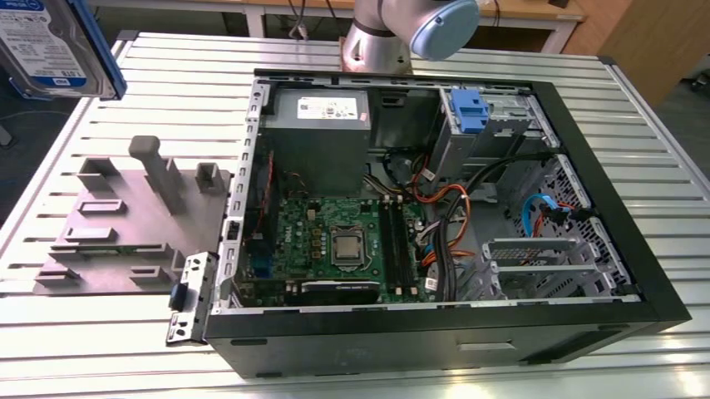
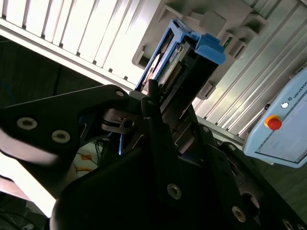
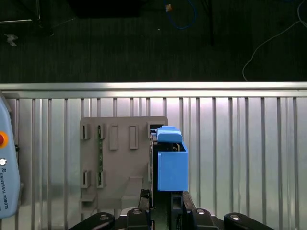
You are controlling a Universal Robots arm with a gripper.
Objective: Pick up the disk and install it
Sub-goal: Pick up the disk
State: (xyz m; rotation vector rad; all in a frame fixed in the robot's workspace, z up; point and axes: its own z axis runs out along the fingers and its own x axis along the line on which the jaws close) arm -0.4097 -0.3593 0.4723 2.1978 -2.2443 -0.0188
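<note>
The disk (image 1: 50, 46) hangs high over the table at the exterior view's far left, label facing the camera, blue rail along its edge. In both wrist views my gripper (image 3: 161, 197) is shut on the disk (image 3: 171, 165), which shows edge-on with its blue plastic rail and tab. It hangs above the edge of the grey fixture plate (image 3: 120, 153). In the second wrist view the gripper (image 2: 154, 103) clamps the disk (image 2: 184, 60) at its near end, and the connector side faces the camera.
An open computer case (image 1: 654, 274) lies on the slatted table (image 1: 666, 108), with a grey power-supply box (image 1: 316, 125) and a blue bracket (image 1: 468, 108) in the drive bay. The grey fixture plate (image 1: 122, 233) carries upright posts. A teach pendant (image 2: 288, 124) lies nearby.
</note>
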